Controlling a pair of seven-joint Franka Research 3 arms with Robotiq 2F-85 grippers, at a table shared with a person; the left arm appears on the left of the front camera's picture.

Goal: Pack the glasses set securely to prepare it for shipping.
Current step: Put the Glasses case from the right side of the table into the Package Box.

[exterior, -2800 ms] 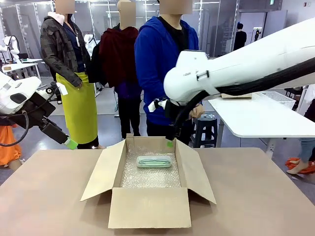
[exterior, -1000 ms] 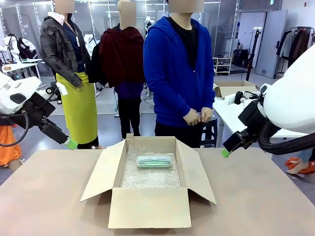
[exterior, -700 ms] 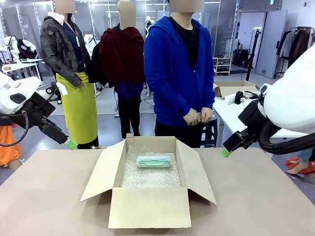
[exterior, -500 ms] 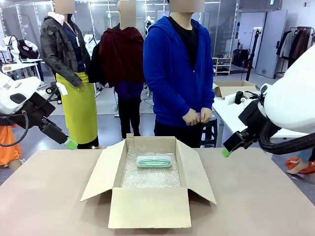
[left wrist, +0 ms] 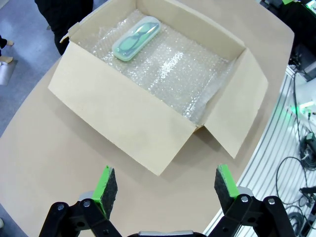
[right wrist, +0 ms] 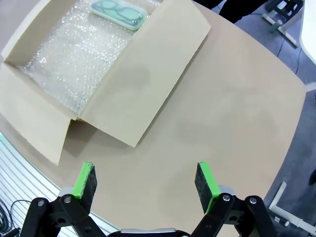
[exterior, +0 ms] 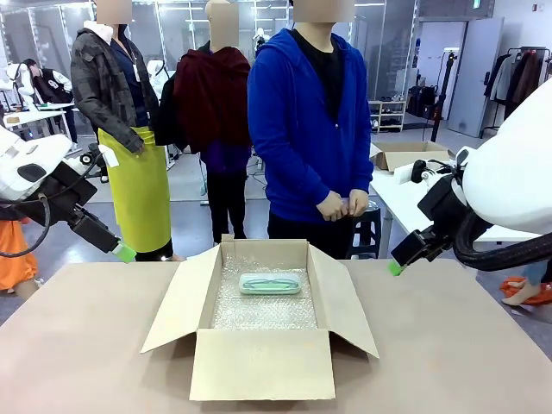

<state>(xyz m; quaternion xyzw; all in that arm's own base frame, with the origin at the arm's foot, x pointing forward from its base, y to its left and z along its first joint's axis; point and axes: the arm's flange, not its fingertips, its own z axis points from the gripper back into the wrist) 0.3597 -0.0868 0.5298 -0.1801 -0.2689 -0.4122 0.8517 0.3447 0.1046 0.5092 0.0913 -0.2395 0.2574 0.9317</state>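
Table [exterior: 448, 345] bears box [exterior: 259, 366] with mint case [exterior: 270, 283]; front view adds person [exterior: 306, 129].

The front camera sits raised on the robot's side of the table [exterior: 78, 345], set back from the open cardboard box [exterior: 259, 366], and faces across it toward a person [exterior: 302, 129] in a blue hoodie at the far edge. The two wrist cameras look steeply down on the tabletop from opposite sides of the box, one past the left gripper [left wrist: 165, 177] and one past the right gripper [right wrist: 145, 173]. All three views share the box, its bubble-wrap lining [exterior: 259, 315] and the mint-green case [exterior: 270, 283].
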